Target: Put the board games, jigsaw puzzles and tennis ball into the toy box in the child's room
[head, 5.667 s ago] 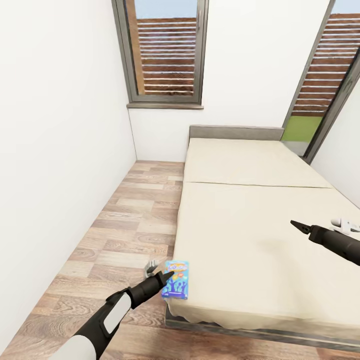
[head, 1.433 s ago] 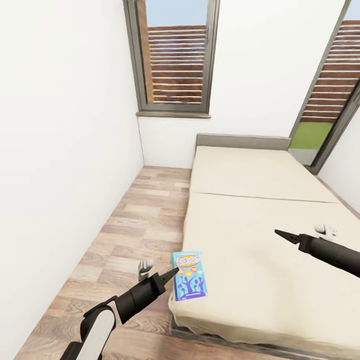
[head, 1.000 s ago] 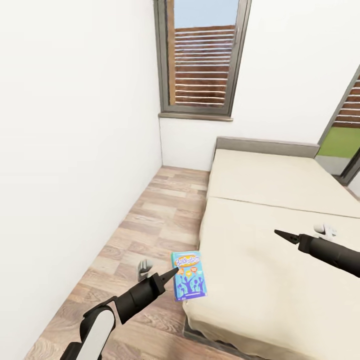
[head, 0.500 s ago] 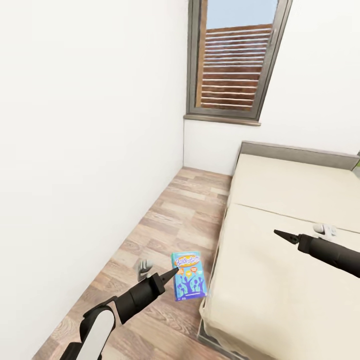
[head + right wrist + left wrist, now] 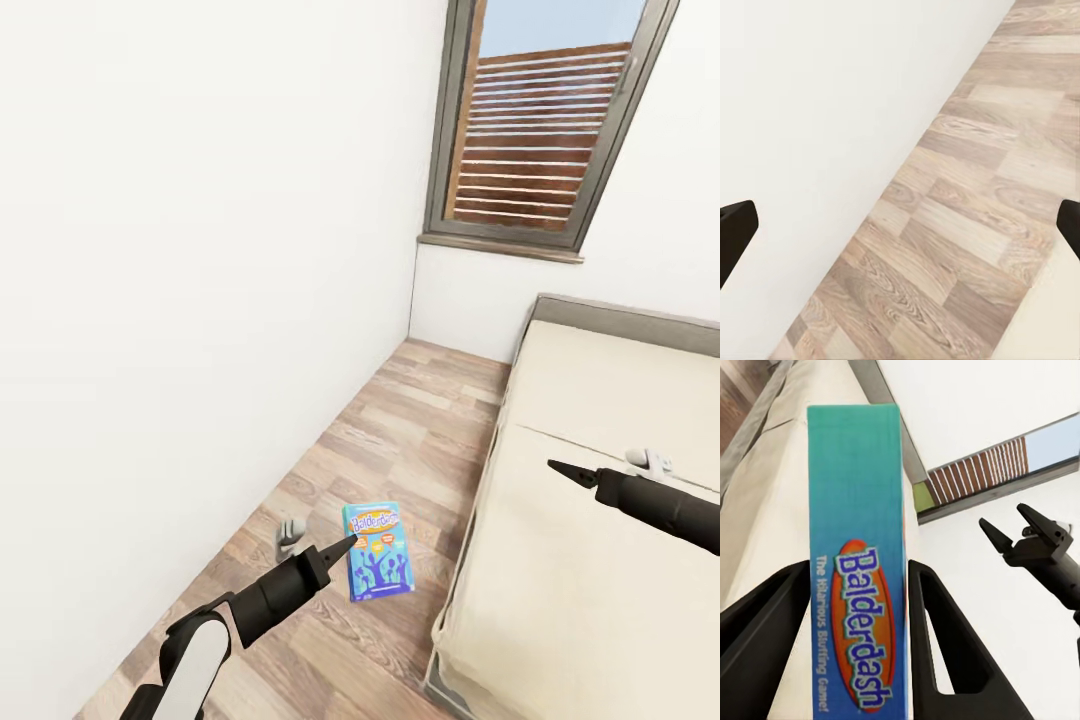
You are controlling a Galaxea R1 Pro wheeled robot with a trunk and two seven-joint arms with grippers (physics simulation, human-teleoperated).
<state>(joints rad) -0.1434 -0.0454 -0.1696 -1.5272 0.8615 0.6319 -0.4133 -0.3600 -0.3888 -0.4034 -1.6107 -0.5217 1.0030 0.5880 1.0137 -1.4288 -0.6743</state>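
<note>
Left gripper (image 5: pixel 347 545) pinches the small blue printed cardboard board game (image 5: pixel 378 551); the view has swung off the beige bed (image 5: pixel 600 560), carrying begun. Right gripper (image 5: pixel 556 466) spread, empty.

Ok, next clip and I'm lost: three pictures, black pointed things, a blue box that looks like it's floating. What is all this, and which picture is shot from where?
These are simulator renders of a two-armed wheeled robot. The large picture comes from a camera on its head, looking down over both arms. The black pointed shapes are its grippers: the left gripper and the right gripper. The other two pictures come from cameras near each gripper, looking along its fingers.

The small blue printed cardboard game box, titled "Balderdash", is not floating: the left wrist picture shows it clamped between the two black fingers. It hangs above the wood-plank floor, beside the low bed with a beige mattress.

The right gripper is open and holds nothing; its wrist picture looks at floor and white wall.
</note>
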